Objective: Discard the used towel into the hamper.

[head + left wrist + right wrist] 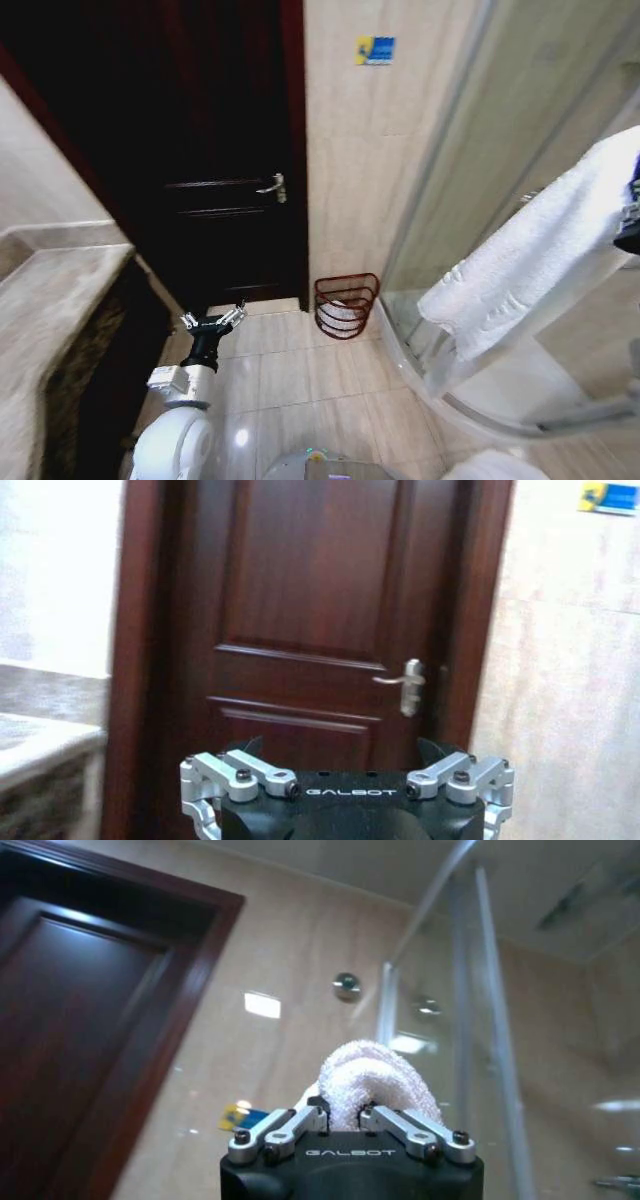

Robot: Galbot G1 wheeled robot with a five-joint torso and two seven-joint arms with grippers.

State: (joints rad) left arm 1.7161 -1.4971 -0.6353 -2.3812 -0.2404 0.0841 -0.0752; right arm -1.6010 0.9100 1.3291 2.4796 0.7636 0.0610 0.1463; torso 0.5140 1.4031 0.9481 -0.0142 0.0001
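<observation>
The right claw (345,1121) is clamped on a bunched fold of the white towel (372,1076), its two fingers pressed close together with the cloth puffing up between and beyond them. From the head camera, that towel (540,260) hangs as a long draped band at about three o'clock, high up at the frame's edge and sloping down toward the middle. It looks to be held high so that the loose end clears the floor and the curved sill of the shower stall (470,400) beneath it.

The left claw (213,322) sits low at about seven o'clock in the head view, its fingers spread wide and holding nothing. In its own wrist view the left claw (340,769) points at the dark wooden door (300,630) with its metal handle (405,686). This arm appears to be waiting, kept clear of the working side.

The hamper (346,305) stands on the tiled floor against the wall, just below centre at about six o'clock from the middle of the head view, between the door frame and the shower stall. It is a small reddish-brown basket of open bands, and something pale shows through its sides, likely cloth already lying in it. The towel is well apart from it, up and toward three o'clock, so the drop is not yet done.

A stone counter (50,300) runs along at nine o'clock.
</observation>
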